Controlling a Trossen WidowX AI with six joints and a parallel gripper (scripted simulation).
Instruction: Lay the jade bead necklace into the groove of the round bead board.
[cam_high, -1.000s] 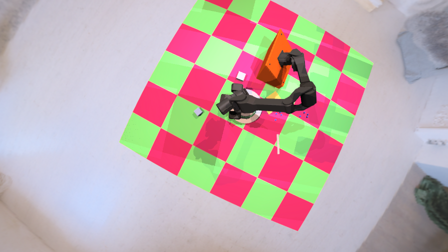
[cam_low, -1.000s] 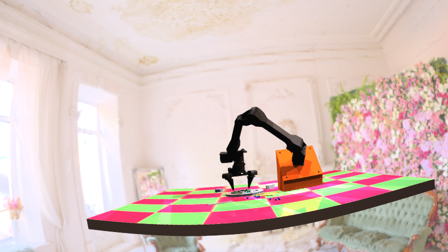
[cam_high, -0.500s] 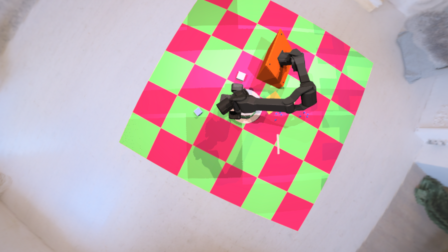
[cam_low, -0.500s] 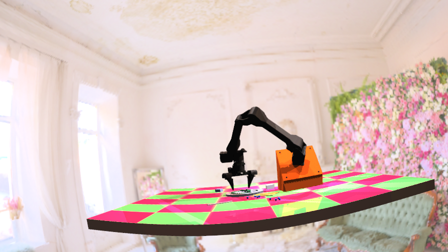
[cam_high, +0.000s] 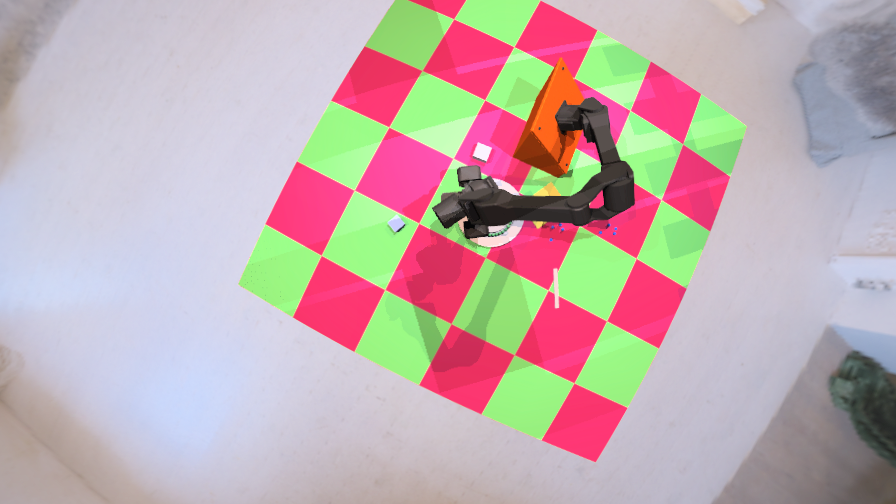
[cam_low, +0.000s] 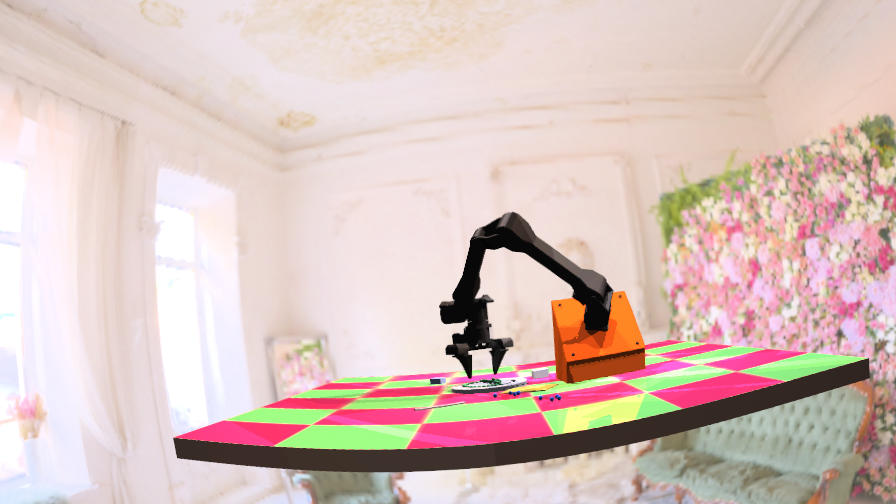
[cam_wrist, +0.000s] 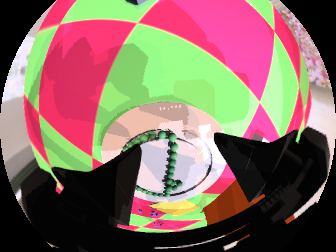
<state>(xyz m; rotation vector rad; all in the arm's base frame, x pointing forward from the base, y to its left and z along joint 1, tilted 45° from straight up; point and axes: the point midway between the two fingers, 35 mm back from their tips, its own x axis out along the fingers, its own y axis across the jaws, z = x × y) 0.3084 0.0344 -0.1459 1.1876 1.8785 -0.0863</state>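
The round bead board lies flat and pale on the checkered table, partly under the arm in the top view. The jade necklace, a string of green beads, lies on it. In the wrist view it follows the ring groove at the upper left and lower left, then cuts across the inside from top to bottom, with a small bunch near the lower end. The groove's right side shows bare. My gripper is open and empty just above the board. Its left finger hides some beads.
The orange arm base stands near the board. A yellow piece and small blue beads lie beside the board. A white block, a bluish block and a white stick lie around it.
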